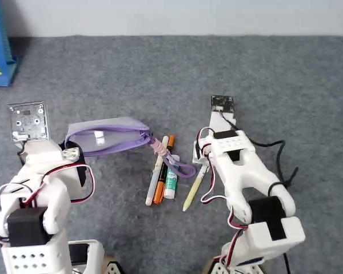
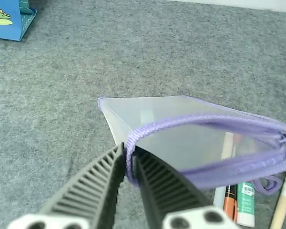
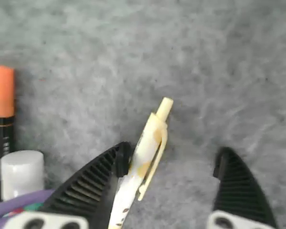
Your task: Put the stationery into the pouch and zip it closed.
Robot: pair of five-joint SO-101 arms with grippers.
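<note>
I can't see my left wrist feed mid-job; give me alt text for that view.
The left gripper is shut on the purple zip edge of the clear pouch, whose mouth gapes open on the grey carpet. At the lower right lie an orange marker, a glue stick and a pale yellow pen.
</note>
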